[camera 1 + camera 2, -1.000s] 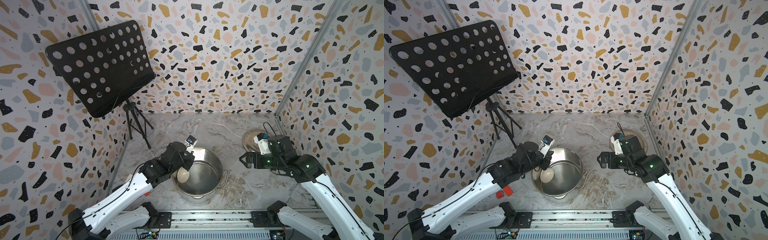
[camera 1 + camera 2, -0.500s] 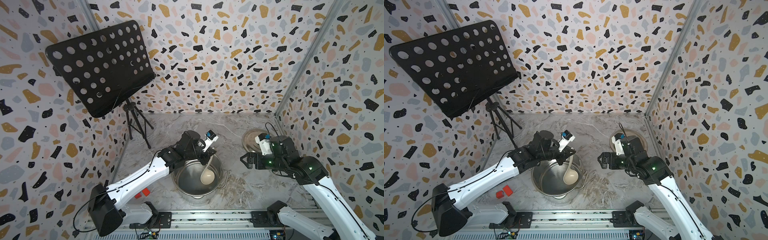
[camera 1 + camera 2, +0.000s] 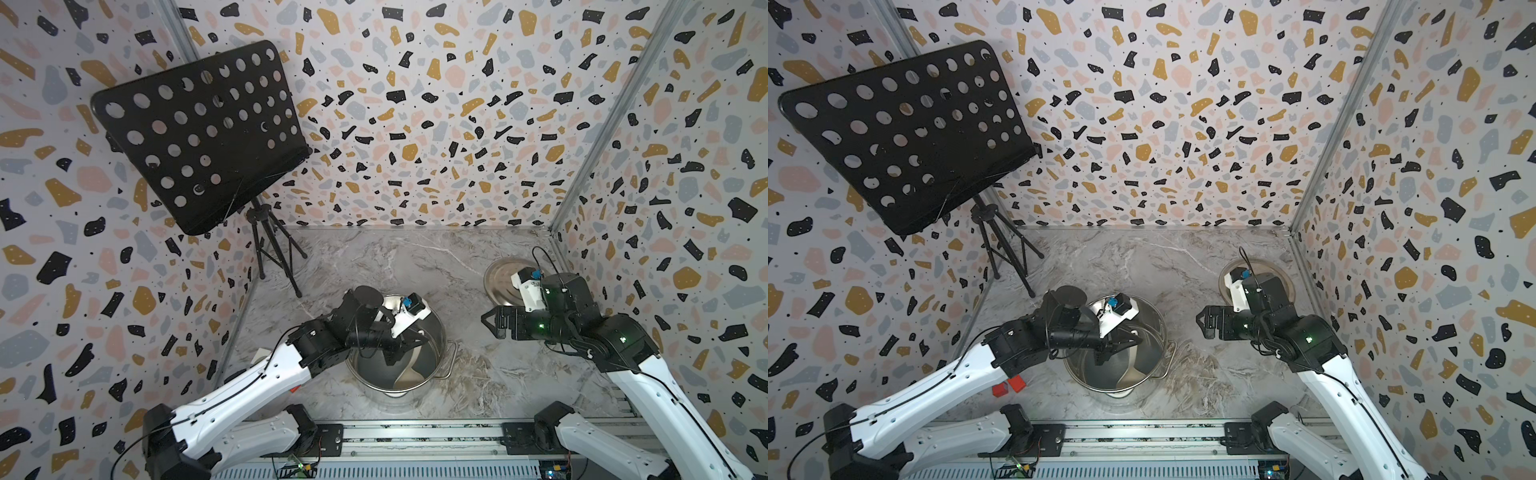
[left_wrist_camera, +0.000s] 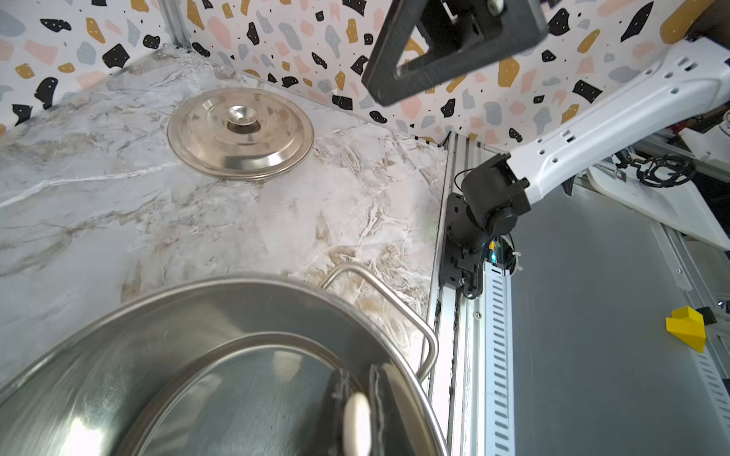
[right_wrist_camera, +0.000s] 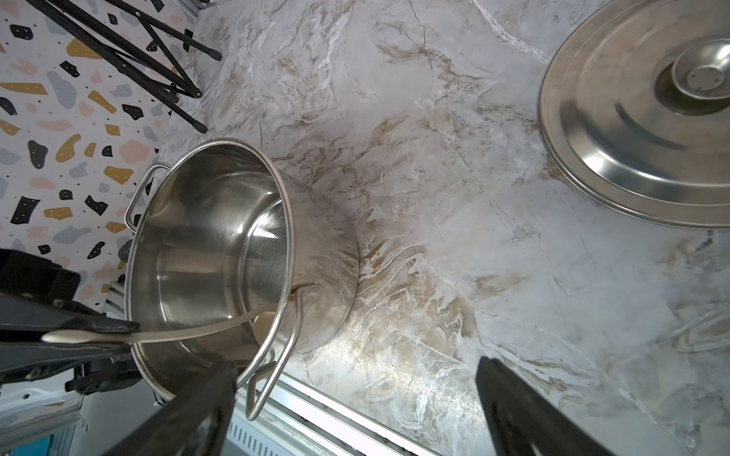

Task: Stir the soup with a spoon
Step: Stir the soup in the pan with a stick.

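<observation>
A large steel stockpot (image 3: 434, 332) stands near the table's front middle, and its shiny inside (image 5: 213, 237) is bare, with no soup showing. My left gripper (image 3: 401, 351) reaches over the pot's rim (image 4: 237, 282) and is shut on the spoon's slim handle (image 4: 356, 422). The cream-white spoon (image 5: 189, 331) slants down into the pot. Its bowl (image 3: 409, 376) rests low against the near right wall, as a top view (image 3: 1133, 372) also shows. My right gripper (image 3: 488, 322) hovers open to the right of the pot, nothing between its fingers (image 5: 493, 379).
The flat steel lid (image 3: 500, 278) lies at the back right, partly under my right wrist. A black perforated music stand (image 3: 199, 133) on a tripod fills the back left. Red blocks (image 3: 1009, 384) sit beside my left arm. A metal rail (image 3: 415, 432) edges the front.
My left gripper has swept the spoon's bowl from the pot's left side across to the right, then toward the near wall. The right arm has barely moved.
</observation>
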Action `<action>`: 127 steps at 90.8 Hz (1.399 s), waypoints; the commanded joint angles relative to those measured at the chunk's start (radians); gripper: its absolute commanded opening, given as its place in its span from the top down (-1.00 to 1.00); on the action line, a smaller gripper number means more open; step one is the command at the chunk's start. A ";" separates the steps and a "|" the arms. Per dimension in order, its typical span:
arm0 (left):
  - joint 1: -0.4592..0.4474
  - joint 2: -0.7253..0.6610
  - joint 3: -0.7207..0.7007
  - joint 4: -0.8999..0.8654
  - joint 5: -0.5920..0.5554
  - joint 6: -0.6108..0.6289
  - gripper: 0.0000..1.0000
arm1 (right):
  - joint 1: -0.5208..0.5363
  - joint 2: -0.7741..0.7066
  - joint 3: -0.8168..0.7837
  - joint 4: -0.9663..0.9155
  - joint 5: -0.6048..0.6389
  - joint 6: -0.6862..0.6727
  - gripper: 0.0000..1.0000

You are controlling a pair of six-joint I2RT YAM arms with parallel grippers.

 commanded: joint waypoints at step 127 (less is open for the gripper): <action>0.030 0.281 0.229 0.129 0.043 0.064 1.00 | 0.001 -0.012 0.006 0.013 0.017 0.004 -1.00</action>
